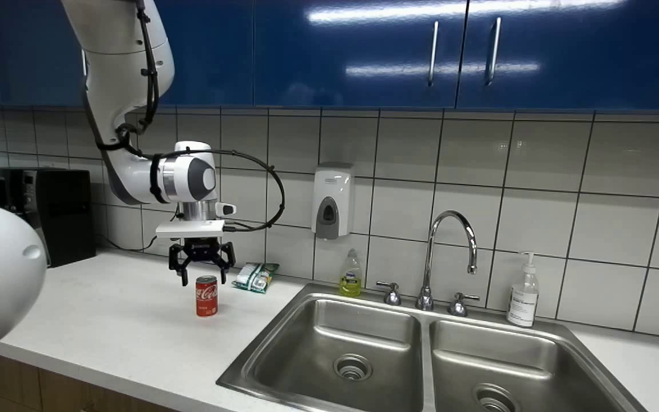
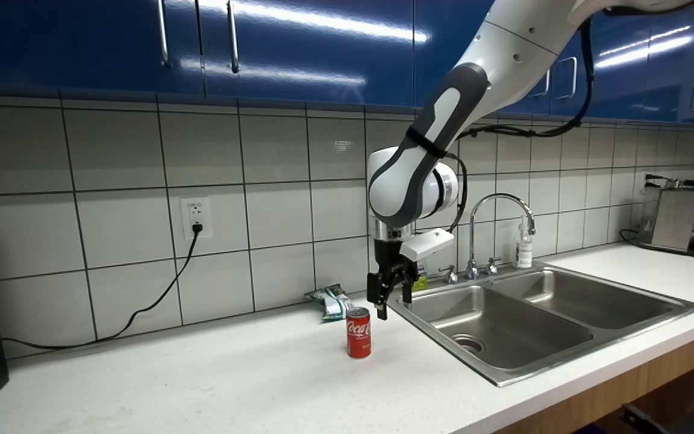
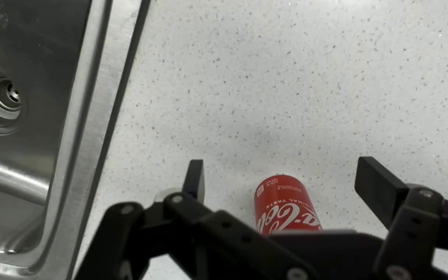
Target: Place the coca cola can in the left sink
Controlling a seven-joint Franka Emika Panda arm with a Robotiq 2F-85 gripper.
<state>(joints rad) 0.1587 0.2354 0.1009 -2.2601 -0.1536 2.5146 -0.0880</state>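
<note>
The coca cola can (image 1: 206,298) stands upright on the white counter, left of the sink, and also shows in an exterior view (image 2: 358,334). In the wrist view the can (image 3: 284,202) lies between the two fingers, with its top hidden behind the gripper body. My gripper (image 1: 204,277) is open and empty, with its fingertips around the height of the can's top. In an exterior view the gripper (image 2: 394,306) appears to the right of the can, not touching it. The left sink (image 1: 306,349) is the basin nearer the can; its drain and side wall show in the wrist view (image 3: 45,89).
A teal-and-white packet (image 1: 256,277) lies behind the can near the wall. A yellow soap bottle (image 1: 350,274), the faucet (image 1: 429,257) and a pump bottle (image 1: 524,294) stand along the sink's back. The right basin (image 1: 495,349) adjoins. A black machine (image 1: 58,212) stands at the far left.
</note>
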